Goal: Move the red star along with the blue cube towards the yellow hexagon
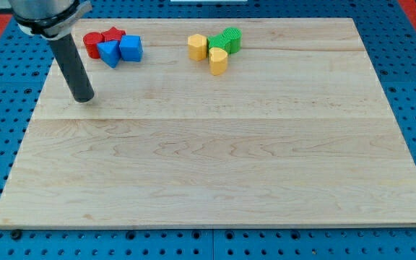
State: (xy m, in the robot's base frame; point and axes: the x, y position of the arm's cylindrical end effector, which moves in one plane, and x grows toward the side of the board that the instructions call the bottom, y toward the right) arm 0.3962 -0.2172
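Camera view: no jaws here. Bring my tip (84,98) left of the red star (113,35) and blue cube (131,48), then push right toward the yellow hexagon (197,46).

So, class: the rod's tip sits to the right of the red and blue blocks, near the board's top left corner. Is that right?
Not quite. In the camera view, my tip sits below and to the left of the red star and blue cube, not to their right. The cluster is indeed near the board's top left.
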